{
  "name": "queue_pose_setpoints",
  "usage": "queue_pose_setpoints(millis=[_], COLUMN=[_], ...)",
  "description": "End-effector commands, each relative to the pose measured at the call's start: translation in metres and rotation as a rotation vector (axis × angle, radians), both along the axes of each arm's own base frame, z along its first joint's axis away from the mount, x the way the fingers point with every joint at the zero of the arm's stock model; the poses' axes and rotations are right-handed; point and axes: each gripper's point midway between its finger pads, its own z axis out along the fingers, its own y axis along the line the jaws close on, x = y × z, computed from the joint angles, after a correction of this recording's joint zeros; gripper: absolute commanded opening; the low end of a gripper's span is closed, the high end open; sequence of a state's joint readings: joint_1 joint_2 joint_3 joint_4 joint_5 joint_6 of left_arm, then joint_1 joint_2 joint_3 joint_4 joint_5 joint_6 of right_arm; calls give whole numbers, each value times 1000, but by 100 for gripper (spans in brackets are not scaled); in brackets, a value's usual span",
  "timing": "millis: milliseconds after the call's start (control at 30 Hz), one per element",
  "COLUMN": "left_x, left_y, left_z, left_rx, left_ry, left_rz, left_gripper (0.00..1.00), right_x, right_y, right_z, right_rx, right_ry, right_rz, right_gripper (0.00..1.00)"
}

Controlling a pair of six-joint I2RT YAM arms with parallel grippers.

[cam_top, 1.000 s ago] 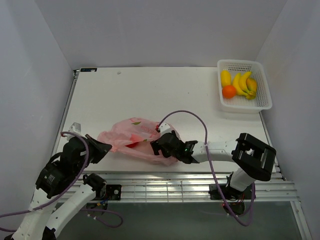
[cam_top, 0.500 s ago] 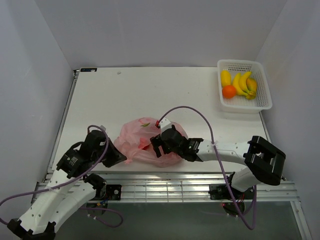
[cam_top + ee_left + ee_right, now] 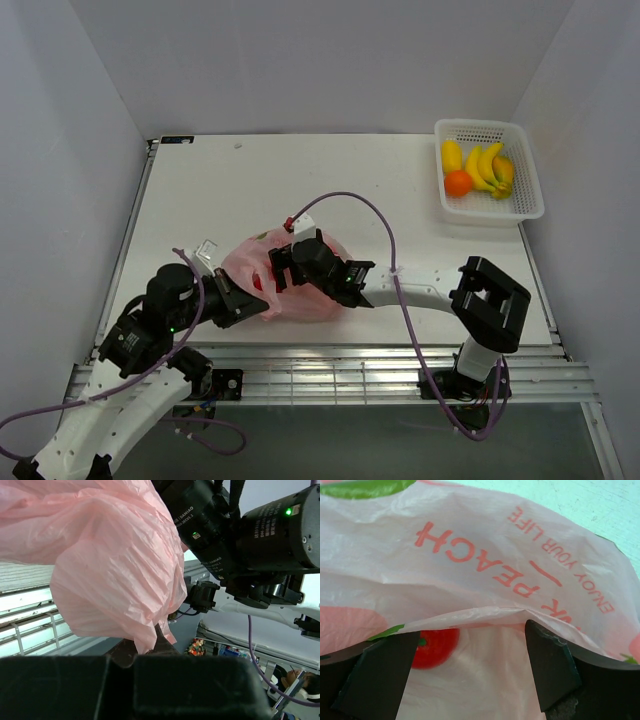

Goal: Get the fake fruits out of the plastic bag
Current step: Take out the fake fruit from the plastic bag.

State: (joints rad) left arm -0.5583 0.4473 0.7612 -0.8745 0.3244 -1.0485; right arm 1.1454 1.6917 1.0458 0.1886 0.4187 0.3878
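Clamped left gripper [image 3: 150, 644] on a raised fold of the plastic bag [image 3: 110, 565], probably to anchor it. Spread right gripper [image 3: 465, 672] wide at the bag's hem, gripping nothing, likely to reach in. Sat crumpled at 6 o'clock on the tabletop [image 3: 300, 180]; looked thin, pink, translucent, with red apple [image 3: 432, 647] showing through.

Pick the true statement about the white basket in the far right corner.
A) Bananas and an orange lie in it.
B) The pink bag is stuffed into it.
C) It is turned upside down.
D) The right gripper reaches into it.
A: the basket stands open side up with bananas and an orange inside, while the pink bag lies far off near the front edge.
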Motion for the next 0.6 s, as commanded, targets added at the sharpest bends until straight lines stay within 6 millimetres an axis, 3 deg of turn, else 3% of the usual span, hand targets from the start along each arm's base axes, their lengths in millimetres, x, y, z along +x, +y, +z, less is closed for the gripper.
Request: queue_pose_setpoints(millis=[0,100,300,400,500,567], left_x=[-1,4,7,5,0,-2], left_y=[-2,2,7,7,5,5], left_z=[1,-9,3,0,-7,-10], left_rx=[-6,26,30,27,4,-9], left_ry=[25,53,-2,1,30,31], left_rz=[-2,34,59,46,45,44], left_gripper=[0,0,0,0,0,0], right_x=[-6,-38,-95,-91,-68,-55], right_y=[26,35,38,40,43,48], right_z=[35,25,-2,-14,-17,-8], right_rx=[156,149,111,71,40,48], right_ry=[5,55,176,163,106,70], right_rz=[13,124,299,277,175,127], right_gripper=[90,90,90,90,90,90])
